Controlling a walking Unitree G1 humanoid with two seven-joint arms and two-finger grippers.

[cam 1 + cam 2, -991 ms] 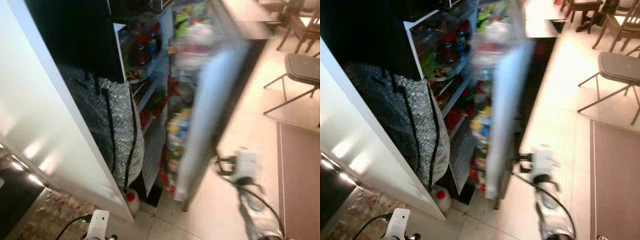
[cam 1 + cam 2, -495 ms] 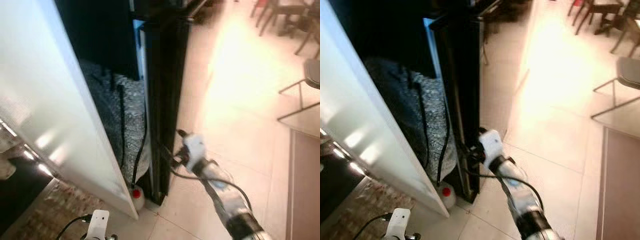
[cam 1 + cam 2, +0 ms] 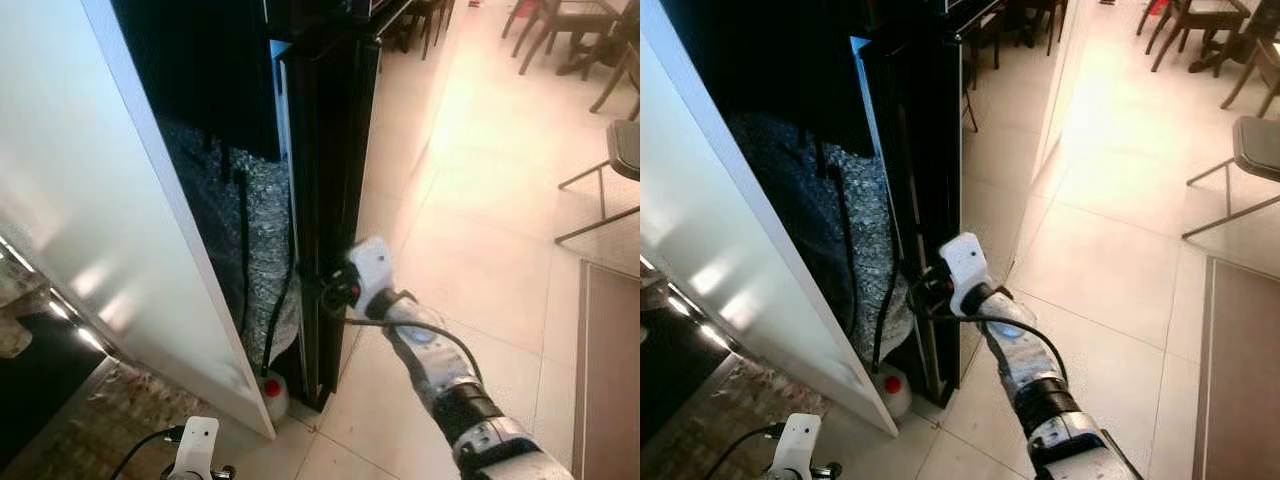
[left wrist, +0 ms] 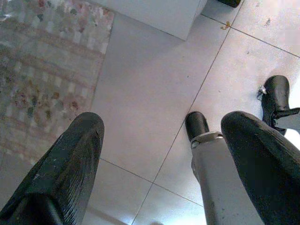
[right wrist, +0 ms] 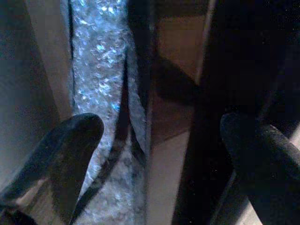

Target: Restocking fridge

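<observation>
Now my right gripper (image 5: 159, 140), fingers spread wide, sits at the tall black fridge door (image 3: 330, 180), upright and edge-on toward me.

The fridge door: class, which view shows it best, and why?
The right eye view: the door stands shut, full height, with the right gripper at its edge. The left eye view matches. The right wrist view gives a dark close-up; the left wrist view faces floor.

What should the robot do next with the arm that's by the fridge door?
Probably pull the right gripper back from the black fridge door. The door looks shut, its edge flush with the cabinet, and the open fingers hold nothing, so the pushing seems finished.
</observation>
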